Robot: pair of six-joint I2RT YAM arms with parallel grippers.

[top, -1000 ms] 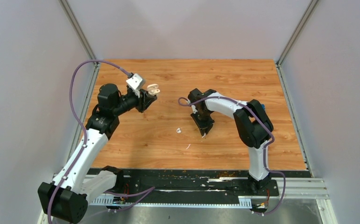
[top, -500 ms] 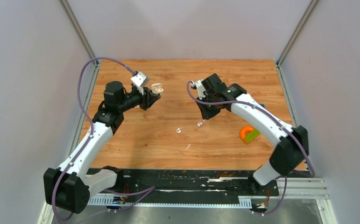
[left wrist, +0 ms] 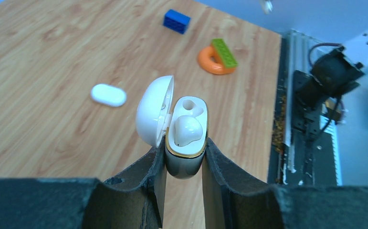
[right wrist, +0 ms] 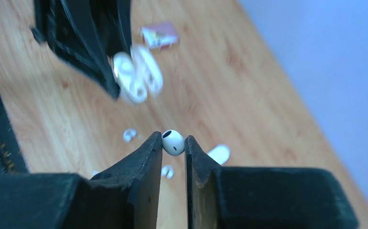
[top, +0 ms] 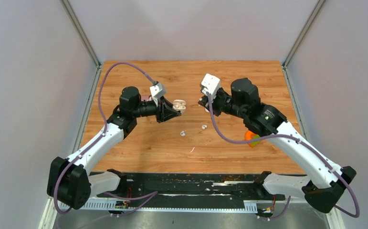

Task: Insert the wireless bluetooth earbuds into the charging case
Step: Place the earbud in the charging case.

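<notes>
At the left, the left fingers (left wrist: pixel 146 176) are clamped on the dark lower body of the charging case (left wrist: pixel 184 160). They hold it up off the worktop (top: pixel 139 143), with its white lid (left wrist: pixel 153 114) swung open to the left. A seated earbud (left wrist: pixel 187 131) fills the near socket, and the far socket (left wrist: pixel 192 106) is bare. In the top view the case mouth faces right, toward the other arm.

Between the arms and nearer the robot, a loose earbud (top: pixel 182 133) and a second loose earbud (top: pixel 204 127) lie on the worktop, near each other but apart. A thin white sliver (top: pixel 192 150) lies nearer again.

To the right, the right fingers (right wrist: pixel 146 162) are nearly closed, pinching the held earbud (right wrist: pixel 173 142) at their very tips with its dark port showing. It hangs in the air just right of the case, not touching it. An orange ring (top: pixel 251 137) sits on the worktop further right, under the right arm.

The step in hand looks like bringing this earbud to the case. The next move probably calls for lining it up with the bare far socket and turning it to match the socket's shape. It would then be pressed in while the left arm keeps the case steady. The tip grip is slight, so a skewed approach could flick the earbud out.
</notes>
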